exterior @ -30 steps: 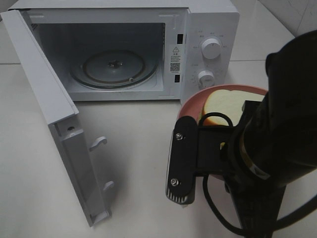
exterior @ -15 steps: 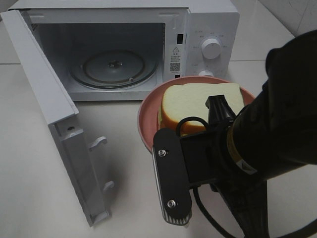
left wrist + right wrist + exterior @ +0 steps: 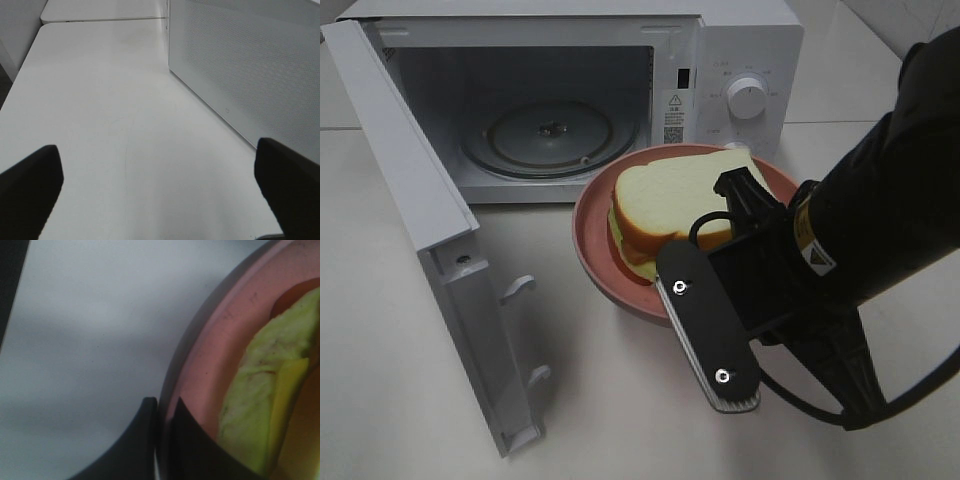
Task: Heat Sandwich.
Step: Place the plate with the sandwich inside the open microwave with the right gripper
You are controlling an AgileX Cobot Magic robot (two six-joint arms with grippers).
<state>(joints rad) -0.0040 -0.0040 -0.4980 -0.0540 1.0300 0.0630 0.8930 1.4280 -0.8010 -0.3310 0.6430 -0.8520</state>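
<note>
Gripping pink plate (image 3: 590,268) by near rim w/ right gripper (image 3: 161,407), pads clamped either side. Holding sandwich (image 3: 665,205) flat on it, just in front of open microwave (image 3: 750,60), right of door gap. Prob. light, soft, squashy, layers apt to slide, so no pinching bread; take by plate edge, keep level. Long axis approx. left–right, filling edge facing near-left. Nothing in left gripper (image 3: 160,195), spread wide over table (image 3: 100,100).

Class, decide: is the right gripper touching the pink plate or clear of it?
Touching. The right wrist view shows the right gripper with its jaws pinched on the rim of the pink plate, one each side.
</note>
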